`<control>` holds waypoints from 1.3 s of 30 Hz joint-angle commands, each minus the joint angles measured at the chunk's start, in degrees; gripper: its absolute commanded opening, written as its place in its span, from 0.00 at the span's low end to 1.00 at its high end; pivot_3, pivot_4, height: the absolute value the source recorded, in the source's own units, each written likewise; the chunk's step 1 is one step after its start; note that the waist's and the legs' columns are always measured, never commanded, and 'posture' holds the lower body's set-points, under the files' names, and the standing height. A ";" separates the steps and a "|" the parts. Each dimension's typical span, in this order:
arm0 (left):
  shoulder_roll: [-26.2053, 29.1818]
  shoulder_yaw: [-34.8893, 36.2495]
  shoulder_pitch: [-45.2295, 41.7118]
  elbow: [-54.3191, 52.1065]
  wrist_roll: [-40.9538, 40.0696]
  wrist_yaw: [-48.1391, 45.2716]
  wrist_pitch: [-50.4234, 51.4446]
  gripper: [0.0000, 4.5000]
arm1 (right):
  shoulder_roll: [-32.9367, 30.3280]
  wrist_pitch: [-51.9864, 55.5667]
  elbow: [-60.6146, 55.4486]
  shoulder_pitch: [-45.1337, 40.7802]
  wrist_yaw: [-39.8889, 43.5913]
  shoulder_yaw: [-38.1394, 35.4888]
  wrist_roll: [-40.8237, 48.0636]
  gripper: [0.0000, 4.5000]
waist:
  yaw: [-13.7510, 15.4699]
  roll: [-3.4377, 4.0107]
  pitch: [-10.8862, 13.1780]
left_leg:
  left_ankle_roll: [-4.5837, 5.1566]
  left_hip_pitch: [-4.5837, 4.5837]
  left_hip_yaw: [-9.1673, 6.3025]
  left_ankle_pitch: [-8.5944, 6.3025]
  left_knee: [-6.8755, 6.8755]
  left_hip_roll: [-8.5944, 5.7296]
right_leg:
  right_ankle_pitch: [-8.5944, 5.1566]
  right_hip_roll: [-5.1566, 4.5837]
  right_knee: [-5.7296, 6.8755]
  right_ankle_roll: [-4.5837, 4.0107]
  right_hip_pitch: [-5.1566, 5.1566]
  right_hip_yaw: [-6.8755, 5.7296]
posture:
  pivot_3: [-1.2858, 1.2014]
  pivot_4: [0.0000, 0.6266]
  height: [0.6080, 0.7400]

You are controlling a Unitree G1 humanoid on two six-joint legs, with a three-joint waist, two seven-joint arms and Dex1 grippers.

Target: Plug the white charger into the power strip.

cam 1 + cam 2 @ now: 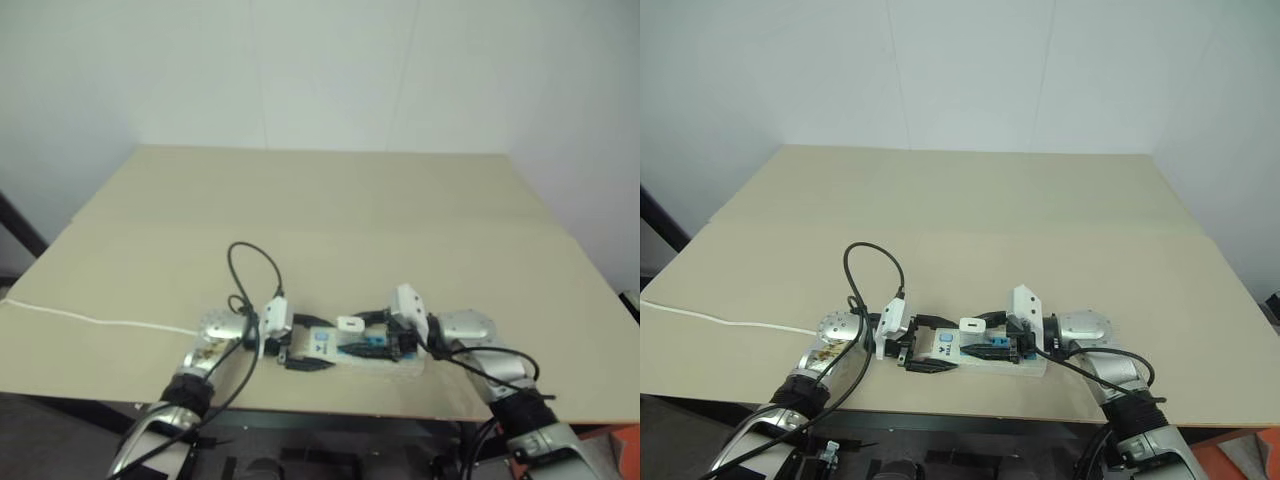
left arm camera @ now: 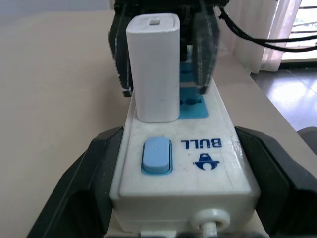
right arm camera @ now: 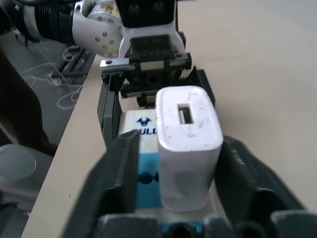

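Observation:
The power strip (image 1: 322,346) lies flat near the table's front edge, and its switch end sits between the two fingers of my left gripper (image 2: 178,136), which press on its sides. The white charger (image 2: 152,69) stands upright in the first blue socket panel, beside the blue switch (image 2: 156,155). My right gripper (image 3: 181,144) reaches in from the opposite end. Its fingers (image 3: 121,168) flank the charger (image 3: 188,148) and stand a little apart from it, so the gripper is open.
The strip's thin white cord (image 1: 100,322) trails off to the left across the beige table (image 1: 330,220). A black cable loop (image 1: 255,265) rises from my left wrist. The table's front edge (image 1: 330,408) runs just below the strip, and a white wall stands behind.

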 commanded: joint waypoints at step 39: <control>30.12 25.33 16.65 -41.60 -19.62 8.05 37.00 1.00 | -24.80 11.50 -14.74 9.56 2.66 -25.43 9.69 1.00 | -1.21 -0.04 1.32 | 0.00 -0.70 0.09 0.00 -0.07 0.08 | -0.04 0.01 0.10 -0.10 -0.86 0.07 | 0.52 0.24 1.00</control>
